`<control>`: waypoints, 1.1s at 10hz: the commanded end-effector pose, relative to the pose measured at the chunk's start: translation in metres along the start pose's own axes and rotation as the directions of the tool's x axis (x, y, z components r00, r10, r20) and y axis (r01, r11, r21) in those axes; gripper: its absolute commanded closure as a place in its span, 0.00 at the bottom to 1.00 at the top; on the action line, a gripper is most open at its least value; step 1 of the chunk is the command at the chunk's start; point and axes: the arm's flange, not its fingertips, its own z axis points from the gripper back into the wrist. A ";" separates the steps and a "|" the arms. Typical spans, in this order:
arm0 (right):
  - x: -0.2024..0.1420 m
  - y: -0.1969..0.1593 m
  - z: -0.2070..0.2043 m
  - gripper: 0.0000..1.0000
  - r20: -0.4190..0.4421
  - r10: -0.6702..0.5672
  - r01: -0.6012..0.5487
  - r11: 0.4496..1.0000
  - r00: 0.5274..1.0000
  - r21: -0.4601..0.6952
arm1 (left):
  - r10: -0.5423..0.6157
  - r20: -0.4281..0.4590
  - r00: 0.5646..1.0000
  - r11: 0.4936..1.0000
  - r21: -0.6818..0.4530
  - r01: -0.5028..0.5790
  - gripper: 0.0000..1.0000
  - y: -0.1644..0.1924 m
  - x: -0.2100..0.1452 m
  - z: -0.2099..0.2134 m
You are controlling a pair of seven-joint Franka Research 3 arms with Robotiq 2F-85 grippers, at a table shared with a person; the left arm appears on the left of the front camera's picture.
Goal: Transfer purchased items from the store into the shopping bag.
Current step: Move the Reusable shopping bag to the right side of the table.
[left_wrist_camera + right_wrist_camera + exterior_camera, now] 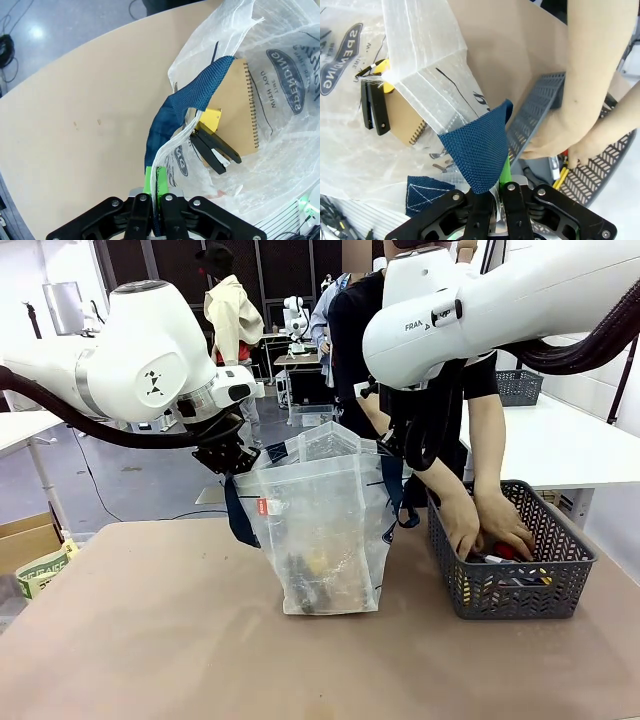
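The bag (pixel 320 530) stands open in the middle of the worktop (pixel 150 640), held up between the two arms. Its round navy logo (pixel 292 80) reads "SPENDING" in white; the smaller lines near it I cannot read for sure. The right arm (pixel 500 300) shows "FRAN", the rest is cut off. Inside the bag lie a brown spiral notebook (pixel 240 110) and a black and yellow item (pixel 215 147); other goods at the bottom are blurred by the plastic. The left hand (pixel 152 175) is clamped on a navy strap (pixel 175 110), the right hand (pixel 495 172) on the other strap (pixel 480 145). The person's hands (pixel 485 525) reach into the grey basket (pixel 515 590) beside the bag
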 end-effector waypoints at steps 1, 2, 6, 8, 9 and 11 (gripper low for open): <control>0.000 0.000 -0.001 1.00 0.000 0.000 0.000 1.000 1.000 0.000 | 0.004 0.001 1.000 1.000 0.001 -0.004 1.00 0.000 0.000 0.000; 0.000 0.000 -0.001 1.00 0.000 0.000 0.000 1.000 1.000 0.000 | 0.004 0.001 1.000 1.000 0.001 -0.004 1.00 0.000 0.000 0.000; 0.000 0.000 -0.001 1.00 0.000 0.000 0.000 1.000 1.000 0.000 | 0.004 0.001 1.000 1.000 0.001 -0.004 1.00 0.000 0.000 0.000; 0.000 0.000 -0.001 1.00 0.000 0.000 0.000 1.000 1.000 0.000 | 0.004 0.001 1.000 1.000 0.001 -0.004 1.00 0.000 0.000 0.000; 0.000 0.000 0.000 1.00 0.000 0.000 0.000 1.000 1.000 0.000 | 0.004 0.001 1.000 1.000 0.001 -0.004 1.00 0.000 0.000 0.000; -0.003 -0.001 0.003 1.00 0.040 0.028 -0.029 0.999 0.999 0.029 | 0.004 0.001 1.000 1.000 0.001 -0.004 1.00 0.000 0.000 0.000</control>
